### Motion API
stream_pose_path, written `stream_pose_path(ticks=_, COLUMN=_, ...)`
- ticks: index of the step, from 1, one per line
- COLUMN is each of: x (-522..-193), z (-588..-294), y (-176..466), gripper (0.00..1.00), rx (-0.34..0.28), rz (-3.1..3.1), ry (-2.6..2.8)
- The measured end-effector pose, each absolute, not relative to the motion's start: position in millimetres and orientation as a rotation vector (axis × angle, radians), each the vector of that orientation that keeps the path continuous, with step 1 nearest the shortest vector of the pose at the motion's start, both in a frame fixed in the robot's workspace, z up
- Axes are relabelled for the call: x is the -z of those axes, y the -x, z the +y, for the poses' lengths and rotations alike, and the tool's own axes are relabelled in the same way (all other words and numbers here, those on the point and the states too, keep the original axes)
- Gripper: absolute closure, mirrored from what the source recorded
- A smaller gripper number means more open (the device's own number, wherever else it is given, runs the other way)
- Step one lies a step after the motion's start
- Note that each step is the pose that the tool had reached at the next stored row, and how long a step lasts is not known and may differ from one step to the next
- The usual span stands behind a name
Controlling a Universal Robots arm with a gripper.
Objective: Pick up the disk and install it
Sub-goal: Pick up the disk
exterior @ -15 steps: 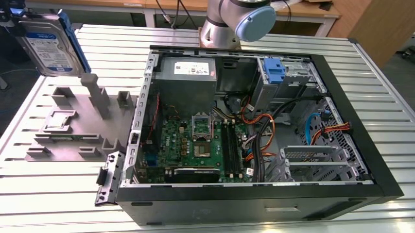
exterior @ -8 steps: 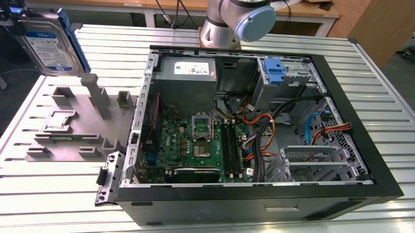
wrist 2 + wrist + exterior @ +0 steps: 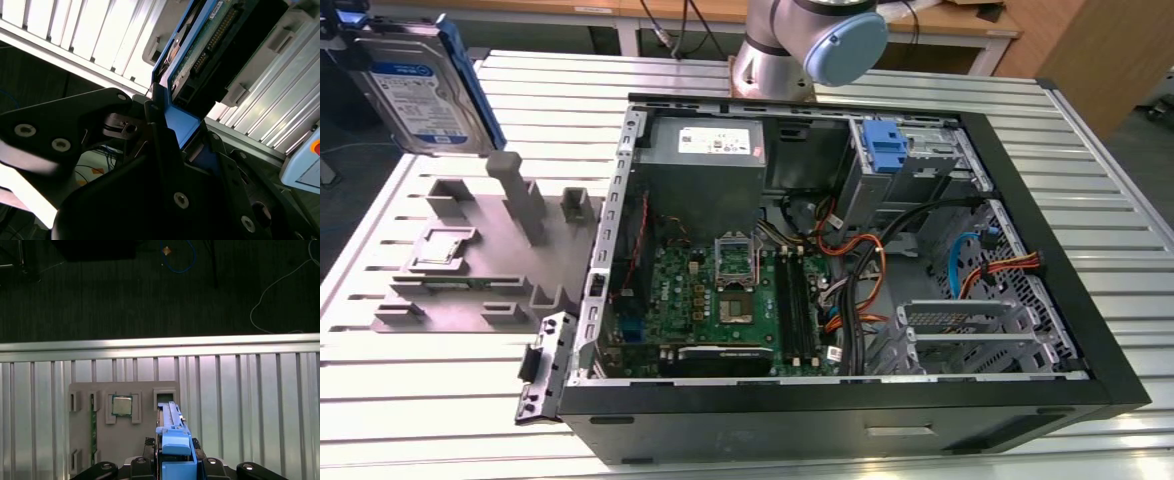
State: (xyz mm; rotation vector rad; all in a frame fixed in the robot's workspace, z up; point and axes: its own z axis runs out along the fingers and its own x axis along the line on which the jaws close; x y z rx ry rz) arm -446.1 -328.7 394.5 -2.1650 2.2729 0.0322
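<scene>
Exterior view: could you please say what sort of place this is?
Likely a robotics lab bench for computer assembly: an open computer case on a slatted metal table, a parts fixture beside it, and the claw holding the disk.

Arm (image 3: 787, 45): grey column and a joint with a blue cap stand at the top centre of the exterior view. Gripper (image 3: 182, 132): in both wrist views the black fingers (image 3: 157, 137) are clamped from both sides on the blue frame of the disk (image 3: 424, 90). The disk is held on edge, aloft, at the exterior view's upper left.
</scene>
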Motion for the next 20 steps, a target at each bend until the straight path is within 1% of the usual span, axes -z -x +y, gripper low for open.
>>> stream_pose_path(ticks=20, x=-402.4, z=-328.7, y=446.1, gripper=0.63, rx=-0.032, rz=2.273, ry=2.165)
